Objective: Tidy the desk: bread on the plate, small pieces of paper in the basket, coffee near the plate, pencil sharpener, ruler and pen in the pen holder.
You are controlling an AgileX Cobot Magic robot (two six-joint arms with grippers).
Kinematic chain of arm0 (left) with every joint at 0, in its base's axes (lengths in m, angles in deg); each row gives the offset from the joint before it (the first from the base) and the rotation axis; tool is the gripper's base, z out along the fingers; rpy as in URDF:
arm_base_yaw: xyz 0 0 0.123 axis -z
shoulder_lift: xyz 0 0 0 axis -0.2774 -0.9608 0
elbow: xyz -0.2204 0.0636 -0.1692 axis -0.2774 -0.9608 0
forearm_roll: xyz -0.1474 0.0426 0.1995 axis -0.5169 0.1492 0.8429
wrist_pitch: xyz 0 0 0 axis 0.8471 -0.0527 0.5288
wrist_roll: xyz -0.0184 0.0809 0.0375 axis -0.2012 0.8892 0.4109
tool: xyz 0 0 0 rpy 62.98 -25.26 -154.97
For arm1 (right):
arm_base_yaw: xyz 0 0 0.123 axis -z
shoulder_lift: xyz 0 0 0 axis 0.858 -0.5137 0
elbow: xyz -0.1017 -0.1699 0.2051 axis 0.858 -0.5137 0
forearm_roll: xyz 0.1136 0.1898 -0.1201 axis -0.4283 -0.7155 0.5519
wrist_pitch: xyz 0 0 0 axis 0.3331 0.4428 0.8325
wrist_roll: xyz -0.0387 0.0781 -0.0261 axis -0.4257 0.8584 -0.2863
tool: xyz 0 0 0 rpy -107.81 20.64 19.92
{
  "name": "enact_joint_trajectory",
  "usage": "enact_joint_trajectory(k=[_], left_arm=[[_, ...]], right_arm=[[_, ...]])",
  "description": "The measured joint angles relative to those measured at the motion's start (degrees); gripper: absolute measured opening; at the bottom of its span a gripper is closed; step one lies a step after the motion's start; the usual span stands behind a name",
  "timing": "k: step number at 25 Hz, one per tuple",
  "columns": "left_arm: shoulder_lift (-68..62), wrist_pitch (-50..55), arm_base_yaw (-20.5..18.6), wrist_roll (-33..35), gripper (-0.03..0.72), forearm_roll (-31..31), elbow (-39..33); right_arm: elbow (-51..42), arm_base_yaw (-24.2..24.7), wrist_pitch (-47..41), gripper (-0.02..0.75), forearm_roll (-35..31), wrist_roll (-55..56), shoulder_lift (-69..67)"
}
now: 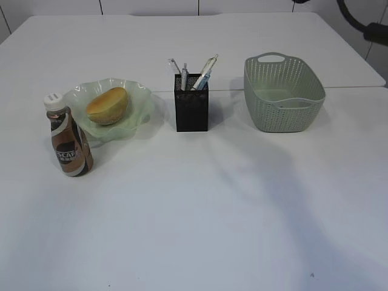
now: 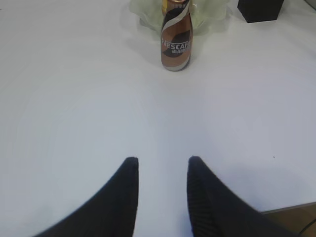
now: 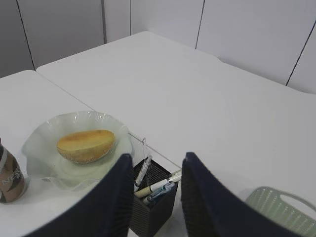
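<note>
The bread point(image 1: 107, 105) lies on the green plate point(image 1: 139, 103) at the left. The coffee point(image 1: 71, 142) stands upright right in front of the plate. At the middle stands the black pen holder point(image 1: 191, 109) with pens point(image 1: 205, 71) and the clear ruler point(image 1: 175, 64) sticking out of it. The basket point(image 1: 282, 91) sits at the right. No small pieces of paper or pencil sharpener show. My left gripper point(image 2: 163, 159) is open and empty over bare desk, well short of the coffee point(image 2: 176, 39). My right gripper point(image 3: 157, 155) is open and empty, high up and well short of the pen holder point(image 3: 155, 197).
A second white table adjoins at the back along a seam point(image 1: 339, 86). The desk's near edge point(image 2: 291, 210) shows in the left wrist view. Part of a dark arm point(image 1: 364, 24) is at the top right of the exterior view.
</note>
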Motion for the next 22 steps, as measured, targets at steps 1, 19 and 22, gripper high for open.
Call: enact_joint_trajectory(k=[1, 19, 22], left_arm=[[0.0, 0.0, 0.0, 0.0, 0.231, 0.0, 0.0], [0.0, 0.0, 0.0, 0.0, 0.231, 0.0, 0.0], [0.0, 0.0, 0.0, 0.0, 0.230, 0.0, 0.0]], right_arm=[[0.0, 0.0, -0.1, 0.277, 0.0, 0.0, -0.5], [-1.7, 0.0, -4.4, 0.277, -7.9, -10.9, -4.6], [-4.3, 0.0, -6.6, 0.277, -12.6, -15.7, -4.6]])
